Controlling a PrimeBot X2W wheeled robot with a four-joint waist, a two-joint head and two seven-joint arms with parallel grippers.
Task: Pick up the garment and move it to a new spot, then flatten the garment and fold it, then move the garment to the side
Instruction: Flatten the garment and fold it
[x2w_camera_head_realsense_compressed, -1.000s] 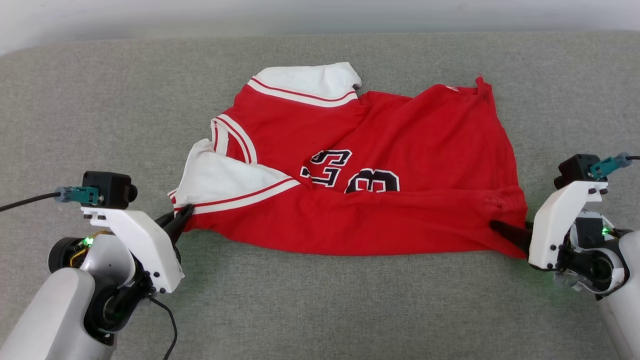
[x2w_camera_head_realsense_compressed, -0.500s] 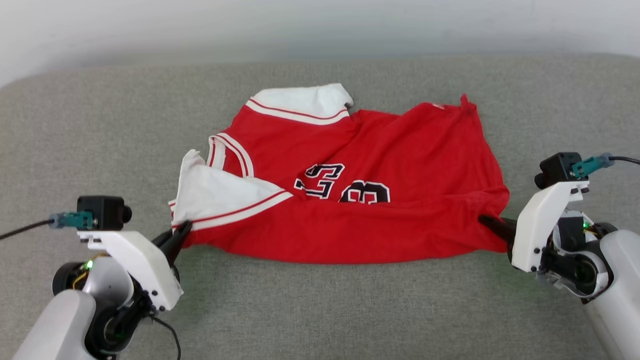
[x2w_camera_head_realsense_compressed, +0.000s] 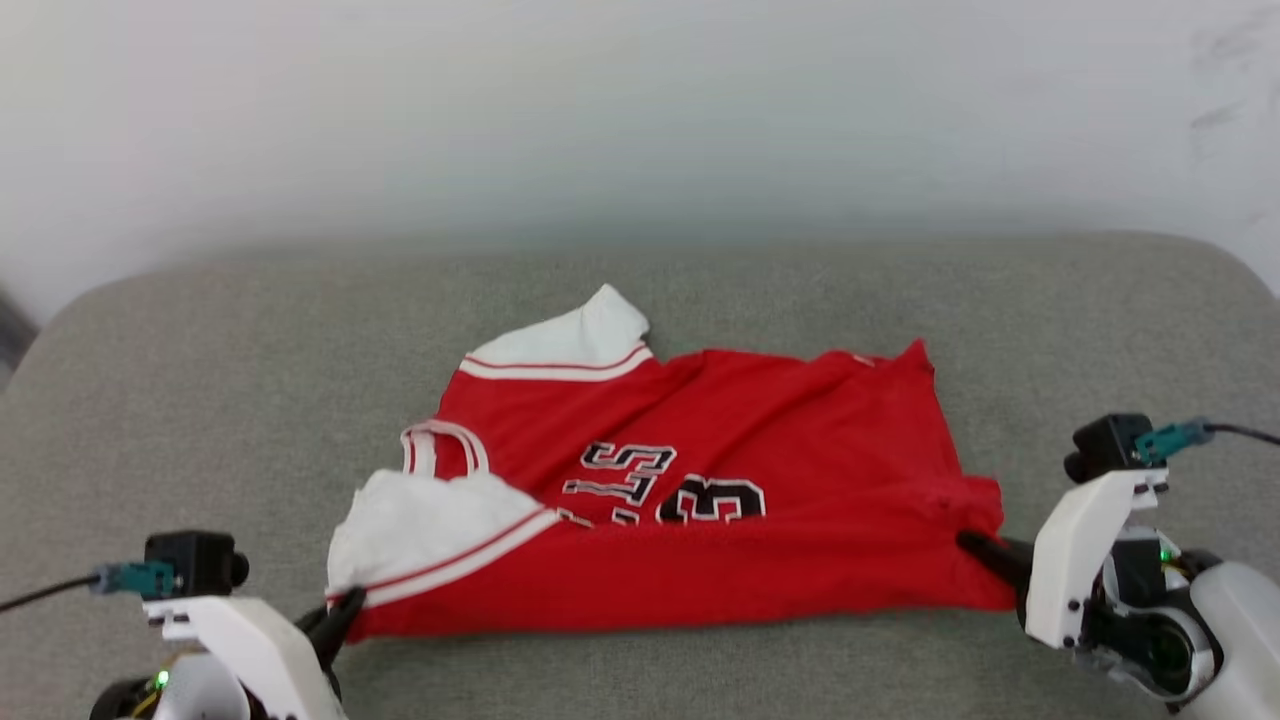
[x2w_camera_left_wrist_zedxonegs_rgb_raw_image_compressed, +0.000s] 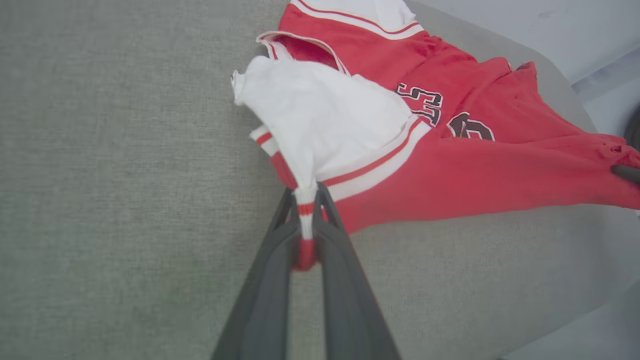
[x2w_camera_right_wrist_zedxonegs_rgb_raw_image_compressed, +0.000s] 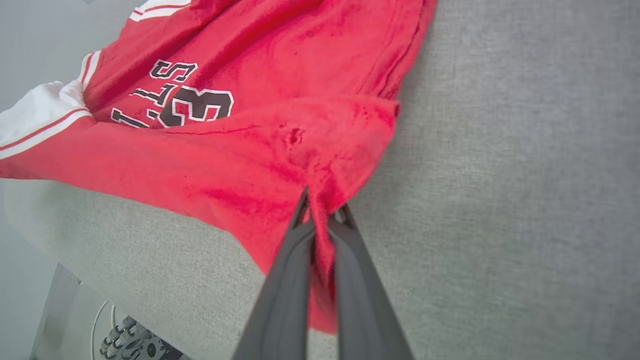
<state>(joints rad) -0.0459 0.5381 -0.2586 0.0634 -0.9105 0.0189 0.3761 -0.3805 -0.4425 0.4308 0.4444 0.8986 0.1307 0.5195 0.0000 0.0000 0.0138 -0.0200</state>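
Note:
The garment (x2w_camera_head_realsense_compressed: 700, 500), a red jersey with white sleeves and black white-outlined lettering, lies crumpled on the grey cushion. Its near edge is stretched between both arms. My left gripper (x2w_camera_head_realsense_compressed: 345, 605) is shut on the striped trim of the white sleeve at the garment's near-left corner; the left wrist view has the trim (x2w_camera_left_wrist_zedxonegs_rgb_raw_image_compressed: 305, 210) pinched between the dark fingers (x2w_camera_left_wrist_zedxonegs_rgb_raw_image_compressed: 272, 280). My right gripper (x2w_camera_head_realsense_compressed: 975, 548) is shut on the red near-right corner, and the right wrist view shows that red cloth (x2w_camera_right_wrist_zedxonegs_rgb_raw_image_compressed: 320, 235) bunched between its fingers (x2w_camera_right_wrist_zedxonegs_rgb_raw_image_compressed: 292, 280). The number side (x2w_camera_right_wrist_zedxonegs_rgb_raw_image_compressed: 190, 102) faces up.
The grey padded surface (x2w_camera_head_realsense_compressed: 200, 400) spreads wide on all sides of the garment, ending in a rounded far edge against a pale wall (x2w_camera_head_realsense_compressed: 640, 120). Past the cushion's edge, the right wrist view takes in a floor with a small wheeled part (x2w_camera_right_wrist_zedxonegs_rgb_raw_image_compressed: 135, 345).
The right gripper has closed on the garment's near-right corner. The head camera tilted up, so the whole scene sits lower in view. The garment's near edge now looks tauter and slightly raised.

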